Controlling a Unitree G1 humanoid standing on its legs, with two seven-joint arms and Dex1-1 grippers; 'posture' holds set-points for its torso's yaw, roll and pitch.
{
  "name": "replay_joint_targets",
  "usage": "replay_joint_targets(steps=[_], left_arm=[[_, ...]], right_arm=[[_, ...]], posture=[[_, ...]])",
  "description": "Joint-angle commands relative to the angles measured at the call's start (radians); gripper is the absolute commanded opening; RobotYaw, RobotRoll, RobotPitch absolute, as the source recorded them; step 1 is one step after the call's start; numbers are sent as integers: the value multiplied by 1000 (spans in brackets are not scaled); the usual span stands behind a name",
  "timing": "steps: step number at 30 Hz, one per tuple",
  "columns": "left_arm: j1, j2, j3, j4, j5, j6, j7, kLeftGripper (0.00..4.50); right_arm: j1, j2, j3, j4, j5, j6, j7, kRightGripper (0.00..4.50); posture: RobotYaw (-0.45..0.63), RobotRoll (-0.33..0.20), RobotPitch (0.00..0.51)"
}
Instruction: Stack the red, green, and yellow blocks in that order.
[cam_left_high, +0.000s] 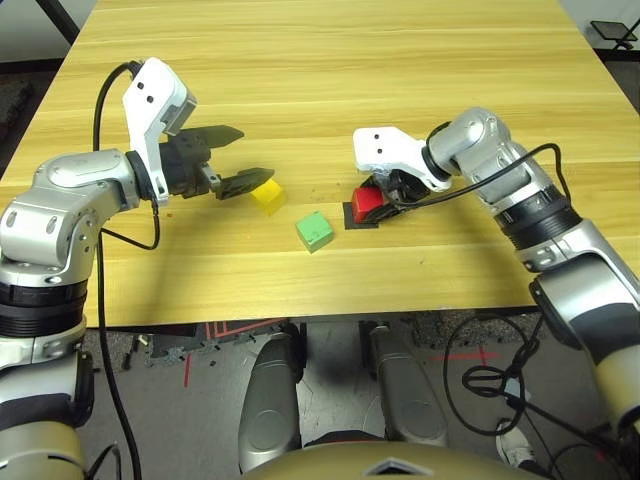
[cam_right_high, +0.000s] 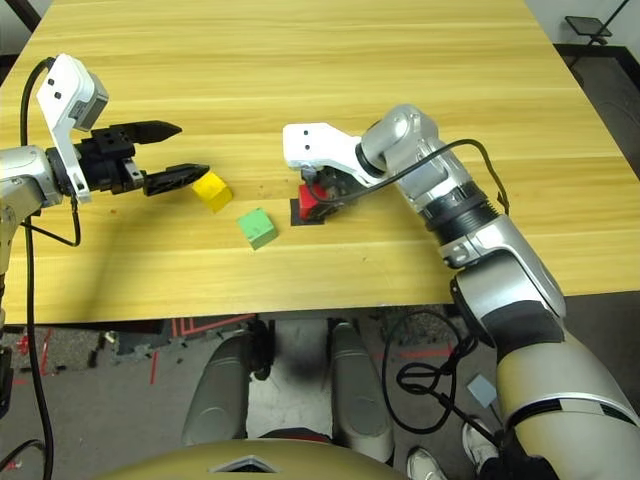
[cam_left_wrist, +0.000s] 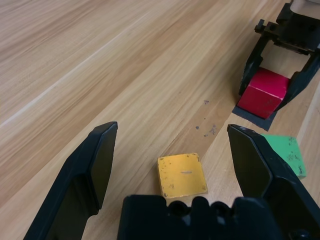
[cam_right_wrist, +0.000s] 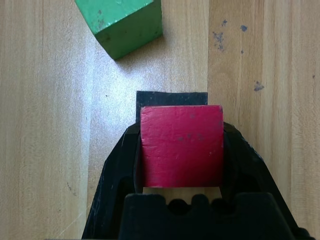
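Left eye view: the wooden table (cam_left_high: 330, 60) carries three cubes in its near half. The yellow block (cam_left_high: 268, 195) lies furthest to the robot's left, the green block (cam_left_high: 314, 231) sits near it, toward the table's front edge and to the right, and the red block (cam_left_high: 367, 204) is to the right again, over a flat black patch (cam_left_high: 360, 216). The three blocks are apart from one another; none is stacked. The left gripper (cam_left_high: 235, 158) is held above the table with its two black fingers spread wide and nothing between them; its lower fingertip is just beside the yellow block. The right gripper (cam_left_high: 378, 199) points down and toward the left, with its fingers clamped on the red block at the patch. Right eye view: the same layout appears, with the left arm's fingers parted next to the yellow block and the right arm's white wrist housing over the red block. Left wrist view: the released fingers (cam_left_wrist: 90, 172) frame the yellow block, which lies flat on the table between them without contact. The green block shows partly behind one finger, and the red block shows further off, flanked by the other gripper's fingers over the corner of the patch. Right wrist view: the red block is gripped on both sides. The patch edge shows directly beyond it, and the green block lies apart, further on.
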Motion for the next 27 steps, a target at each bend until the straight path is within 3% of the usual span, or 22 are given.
replay_joint_targets(steps=[1,7,12,15,18,23,27], left_arm=[[1,0,-4,-27,-8,12,4,4500],[1,-2,-1,-55,-26,40,14,4500],[34,-14,9,-137,-66,97,43,4500],[68,-42,37,-248,-133,190,107,4500],[95,-44,56,-331,-192,274,149,4500],[116,-78,35,-432,-271,398,232,4500],[128,-121,-31,-456,-256,390,275,4500]], right_arm=[[22,4,7,-21,3,2,2,2416],[28,5,-30,-13,48,-11,16,4385],[47,-9,-194,89,214,-98,70,4451],[60,-87,-324,256,304,-243,156,4451],[66,-168,-378,387,348,-351,191,4451],[86,-293,-464,644,319,-515,105,4451],[94,-342,-514,779,293,-612,-21,4451]], posture=[[392,-61,284],[380,-60,279],[363,-58,272],[348,-55,268],[328,-55,264],[292,-44,264],[256,-35,265]])
